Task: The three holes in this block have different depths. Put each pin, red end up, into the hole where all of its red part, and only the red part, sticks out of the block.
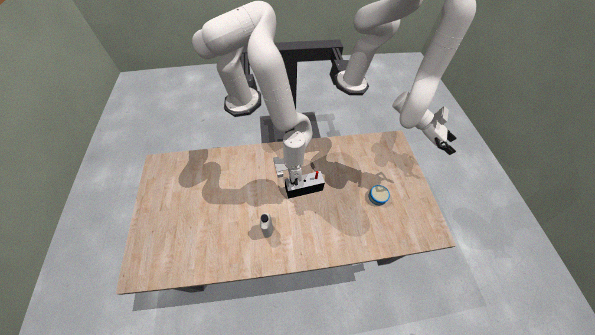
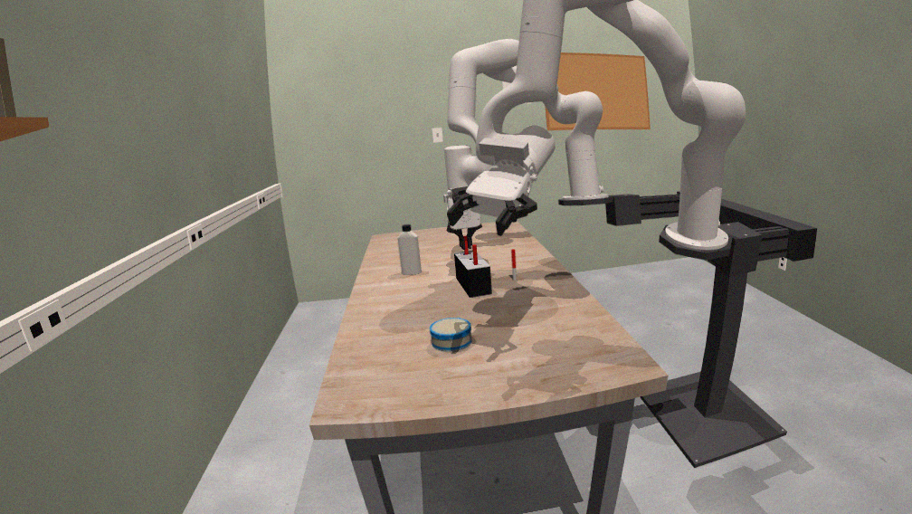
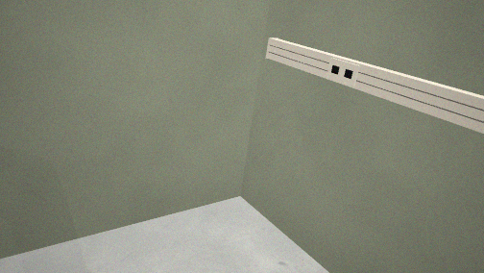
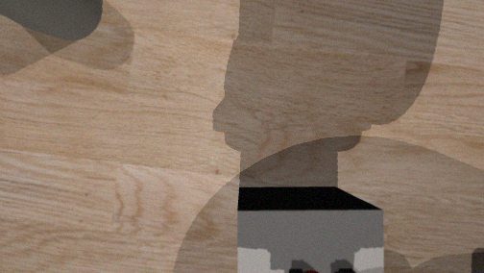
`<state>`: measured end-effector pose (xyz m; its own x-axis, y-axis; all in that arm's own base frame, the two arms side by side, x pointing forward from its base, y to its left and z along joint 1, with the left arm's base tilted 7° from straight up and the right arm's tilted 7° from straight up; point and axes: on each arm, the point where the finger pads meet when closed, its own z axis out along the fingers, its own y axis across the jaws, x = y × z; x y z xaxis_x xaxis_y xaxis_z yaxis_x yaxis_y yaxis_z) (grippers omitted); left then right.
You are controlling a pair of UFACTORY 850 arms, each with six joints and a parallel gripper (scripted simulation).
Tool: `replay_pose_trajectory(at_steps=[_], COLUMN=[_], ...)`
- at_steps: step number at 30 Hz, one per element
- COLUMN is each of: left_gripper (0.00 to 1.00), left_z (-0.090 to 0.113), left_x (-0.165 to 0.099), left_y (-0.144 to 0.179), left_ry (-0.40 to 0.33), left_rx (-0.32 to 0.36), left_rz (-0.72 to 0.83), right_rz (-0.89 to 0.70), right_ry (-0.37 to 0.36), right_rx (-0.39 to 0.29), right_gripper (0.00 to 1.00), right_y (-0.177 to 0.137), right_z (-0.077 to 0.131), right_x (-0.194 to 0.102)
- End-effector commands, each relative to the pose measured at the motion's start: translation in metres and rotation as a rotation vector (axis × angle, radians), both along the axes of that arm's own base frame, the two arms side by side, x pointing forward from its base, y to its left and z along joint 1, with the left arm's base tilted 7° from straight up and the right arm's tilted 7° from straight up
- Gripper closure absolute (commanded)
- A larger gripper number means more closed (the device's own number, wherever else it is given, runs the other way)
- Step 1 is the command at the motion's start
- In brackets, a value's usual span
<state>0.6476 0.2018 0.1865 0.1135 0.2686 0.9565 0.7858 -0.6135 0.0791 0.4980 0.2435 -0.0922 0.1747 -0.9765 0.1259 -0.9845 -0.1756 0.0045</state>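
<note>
The black block with a grey top (image 1: 306, 190) (image 2: 471, 280) (image 4: 312, 226) stands mid-table. A pin (image 1: 316, 175) (image 2: 474, 254) is upright in its hole at the left arm's end, with only red showing. The middle hole (image 1: 304, 180) looks empty. My right gripper (image 1: 294, 181) (image 2: 466, 246) points down at the other end, shut on a second pin (image 2: 465, 243) (image 4: 312, 271). Its red part shows; its lower end is hidden. A third pin (image 2: 513, 261) stands upright, red up, on the arms' side of the block. My left gripper (image 1: 453, 144) (image 2: 477, 224) is open and empty, high beyond the table end.
A grey bottle with a black cap (image 1: 266, 226) (image 2: 409, 253) stands on the side away from the arm bases. A round blue-rimmed tin (image 1: 379, 194) (image 2: 451, 334) sits toward the left arm's end of the wooden table (image 1: 199, 249) (image 2: 383, 395). The left wrist view shows only walls and floor.
</note>
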Motion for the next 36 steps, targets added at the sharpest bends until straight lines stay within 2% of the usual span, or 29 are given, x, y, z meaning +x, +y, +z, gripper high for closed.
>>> replay_pose_trajectory(at_steps=[1,6,7,36], left_gripper=[0.0,0.0,0.0,0.0], left_z=[0.0011,0.0011,0.0011,0.0011], left_x=[0.0006,0.0006,0.0006,0.0006], left_y=[0.0,0.0,0.0,0.0], left_ry=[-0.002,-0.002,-0.002,-0.002], left_rx=[0.001,0.001,0.001,0.001], left_rz=[0.0,0.0,0.0,0.0], right_rz=[0.0,0.0,0.0,0.0], right_ry=[-0.002,-0.002,-0.002,-0.002], right_rx=[0.0,0.0,0.0,0.0], right_gripper=[1.0,1.0,0.0,0.0], right_y=[0.0006,0.0006,0.0005,0.0004], right_z=[0.0014,0.0014,0.001,0.001], right_x=[0.0015,0.0015,0.001,0.001])
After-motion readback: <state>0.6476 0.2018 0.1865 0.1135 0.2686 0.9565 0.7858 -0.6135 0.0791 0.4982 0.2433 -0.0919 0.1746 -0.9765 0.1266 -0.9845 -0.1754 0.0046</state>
